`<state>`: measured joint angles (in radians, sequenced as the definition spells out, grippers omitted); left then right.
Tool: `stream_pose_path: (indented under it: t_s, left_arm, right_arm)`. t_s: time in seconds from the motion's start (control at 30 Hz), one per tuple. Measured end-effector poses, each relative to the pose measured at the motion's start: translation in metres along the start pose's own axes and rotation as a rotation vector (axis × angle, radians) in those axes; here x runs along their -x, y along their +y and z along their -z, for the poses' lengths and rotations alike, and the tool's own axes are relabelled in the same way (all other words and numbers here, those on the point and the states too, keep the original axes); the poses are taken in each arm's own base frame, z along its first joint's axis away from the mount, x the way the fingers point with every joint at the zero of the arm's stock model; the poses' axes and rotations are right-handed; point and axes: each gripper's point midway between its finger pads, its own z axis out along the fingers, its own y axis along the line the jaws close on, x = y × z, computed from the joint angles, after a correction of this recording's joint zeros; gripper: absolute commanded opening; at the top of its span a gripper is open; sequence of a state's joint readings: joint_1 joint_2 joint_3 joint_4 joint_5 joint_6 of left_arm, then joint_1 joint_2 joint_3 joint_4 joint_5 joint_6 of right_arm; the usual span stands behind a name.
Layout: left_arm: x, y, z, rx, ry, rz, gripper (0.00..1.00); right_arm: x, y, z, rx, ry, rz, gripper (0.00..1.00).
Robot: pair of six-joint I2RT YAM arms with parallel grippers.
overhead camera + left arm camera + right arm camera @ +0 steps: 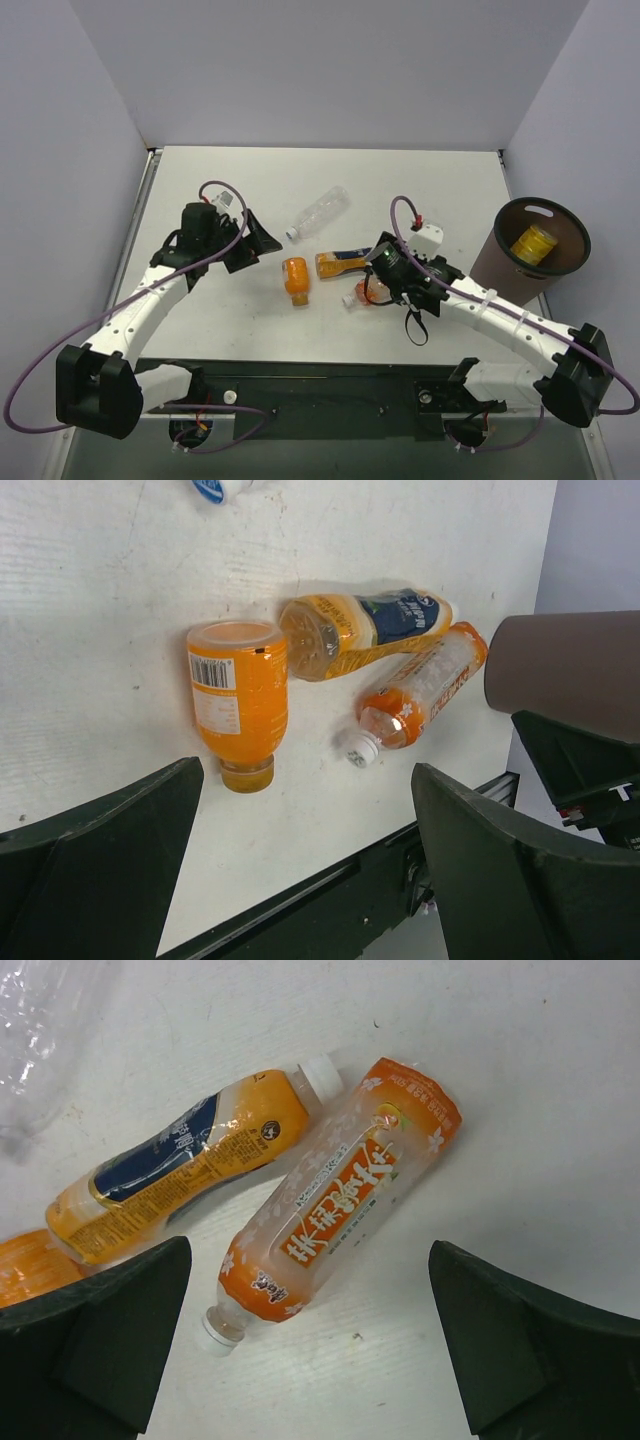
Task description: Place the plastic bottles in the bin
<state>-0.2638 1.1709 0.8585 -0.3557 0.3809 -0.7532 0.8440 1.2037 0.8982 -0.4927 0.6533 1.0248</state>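
Note:
The bin point(505, 262) stands at the right edge, with the yellow bottle point(533, 243) inside it. On the table lie the clear bottle point(320, 212), an orange bottle point(296, 279), the dark-labelled bottle point(343, 263) and an orange-and-white labelled bottle point(345, 1200). My right gripper point(368, 283) is open above the orange-and-white bottle, its jaws point(310, 1310) either side of the neck end, not touching. My left gripper point(258, 245) is open and empty left of the orange bottle point(238, 700), which lies beyond its jaws point(305, 880).
The bin's side point(565, 670) shows at the right of the left wrist view. The dark-labelled bottle point(180, 1175) touches the orange-and-white one. The black base rail point(320, 385) runs along the near table edge. Grey walls enclose the table.

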Motion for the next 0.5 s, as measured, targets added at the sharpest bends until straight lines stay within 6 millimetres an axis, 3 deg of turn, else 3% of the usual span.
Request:
stream_pose_path:
  t_s: [0.13, 0.3, 0.5]
  left_arm:
    - [-0.011, 0.008, -0.004, 0.009, 0.038, 0.027, 0.97]
    - [-0.021, 0.013, -0.008, -0.003, 0.058, 0.045, 0.97]
    - [-0.024, 0.011, -0.008, -0.025, 0.069, 0.021, 0.97]
  right_arm:
    - [-0.006, -0.009, -0.01, 0.013, 0.007, -0.2, 1.0]
    - [-0.035, -0.035, -0.042, -0.05, 0.061, -0.344, 1.0]
    - [-0.042, -0.022, -0.058, -0.036, 0.089, -0.372, 1.0]
